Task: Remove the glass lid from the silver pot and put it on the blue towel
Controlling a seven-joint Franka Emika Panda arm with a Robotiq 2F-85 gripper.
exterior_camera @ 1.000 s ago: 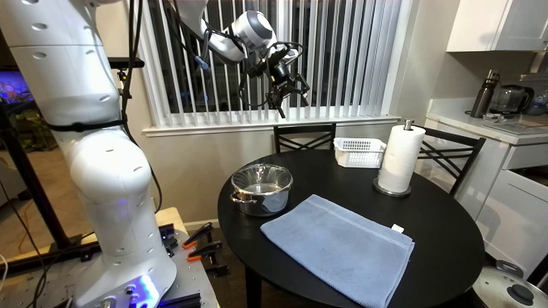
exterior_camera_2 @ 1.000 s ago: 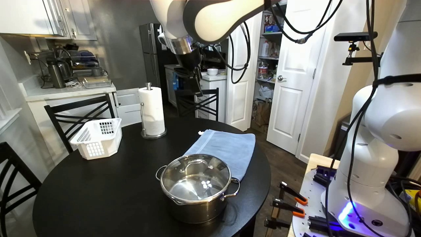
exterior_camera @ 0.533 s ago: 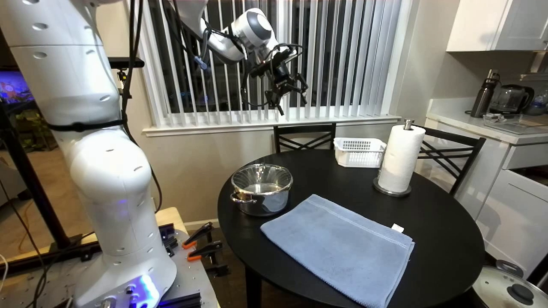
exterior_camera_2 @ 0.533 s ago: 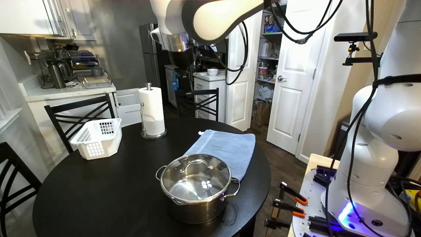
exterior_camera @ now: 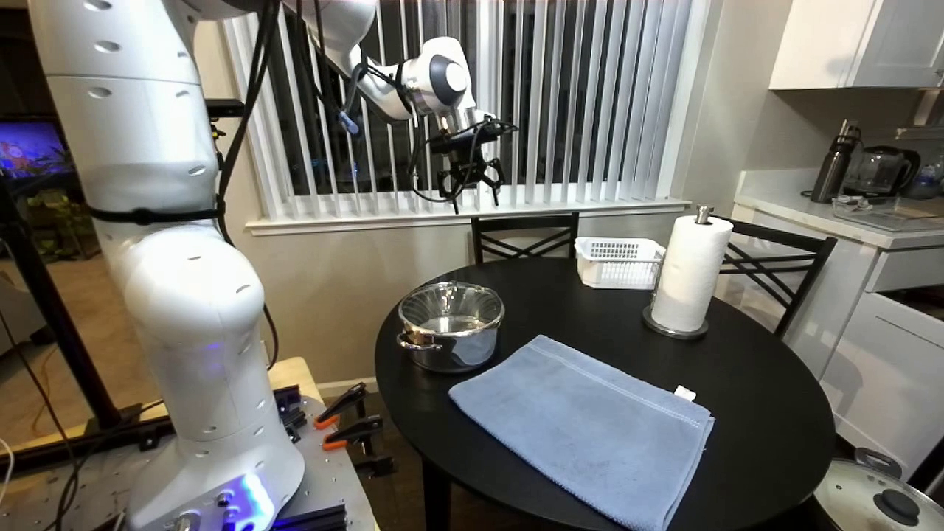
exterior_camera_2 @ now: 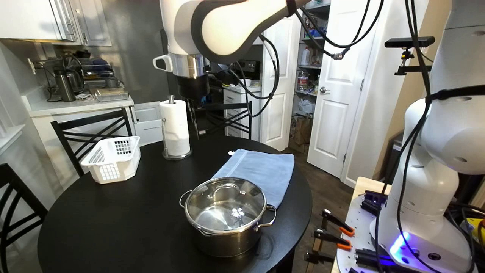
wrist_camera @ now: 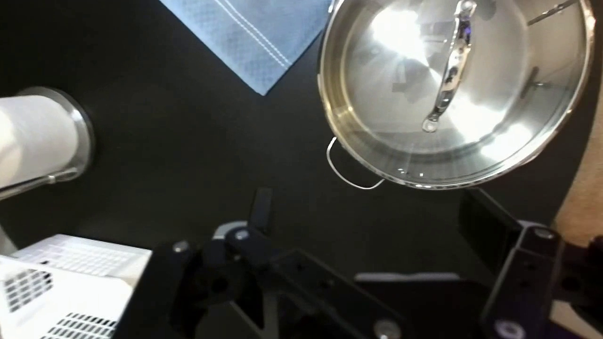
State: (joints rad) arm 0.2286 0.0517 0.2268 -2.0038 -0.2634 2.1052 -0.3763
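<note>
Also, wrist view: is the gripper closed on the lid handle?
No, the gripper stands open, with the lid handle outside its jaws.

You've got gripper [exterior_camera: 476,205] up high w/ jaws apart, glass lid [exterior_camera: 451,308] on silver pot [exterior_camera: 464,351], blue towel [exterior_camera: 582,428] flat nr it on tbl [exterior_camera: 582,321].

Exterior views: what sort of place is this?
Likely a home dining area beside a kitchen: a round black table with black chairs, white wall cabinets, and a counter holding a glass kettle or carafe.
</note>
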